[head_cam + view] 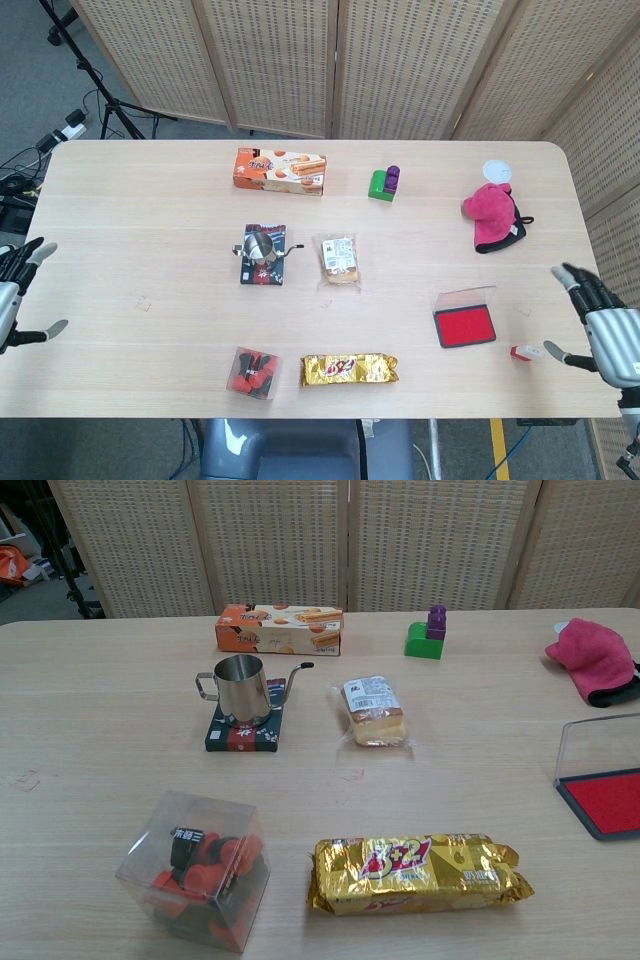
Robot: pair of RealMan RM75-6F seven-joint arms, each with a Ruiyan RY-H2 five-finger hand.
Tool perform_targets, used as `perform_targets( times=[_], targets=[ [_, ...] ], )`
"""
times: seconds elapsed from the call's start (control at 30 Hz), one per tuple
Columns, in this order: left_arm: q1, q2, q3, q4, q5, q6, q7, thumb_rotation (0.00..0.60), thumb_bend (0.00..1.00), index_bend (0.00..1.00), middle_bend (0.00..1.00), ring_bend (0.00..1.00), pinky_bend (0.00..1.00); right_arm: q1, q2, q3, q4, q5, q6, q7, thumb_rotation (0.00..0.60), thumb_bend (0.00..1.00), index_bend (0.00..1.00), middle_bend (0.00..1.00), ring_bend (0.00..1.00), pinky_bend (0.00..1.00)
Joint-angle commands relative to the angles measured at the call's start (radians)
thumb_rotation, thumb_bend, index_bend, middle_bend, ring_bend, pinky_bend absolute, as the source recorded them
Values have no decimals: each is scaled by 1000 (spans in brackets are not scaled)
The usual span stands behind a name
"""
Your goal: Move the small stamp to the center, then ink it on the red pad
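At the table's right edge, small stamp [522, 352], details indistinct.

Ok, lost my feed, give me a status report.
Both hands open: left hand off the table edge, right hand beside the stamp, not touching. Stamp lies right of the red pad. Nothing between them.

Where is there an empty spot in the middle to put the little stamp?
Bare wood lies between the bread packet and the red pad. Left of the kettle is open too. The front edge is crowded: clear box, gold wafer pack.
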Motion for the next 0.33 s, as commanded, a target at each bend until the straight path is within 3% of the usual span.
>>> perform_targets(
  times=[0.03,0.33],
  targets=[
    [27,-28,14,36,42,48,-11,600,177,0,0,0,0,-53,-104,48,55,-20,106,-3,600,0,8,0,0,29],
    [51,-46,30,71,97,96,-33,600,176,0,0,0,0,-72,-201,50,152,3,112,-5,600,0,4,0,0,8]
  ],
)
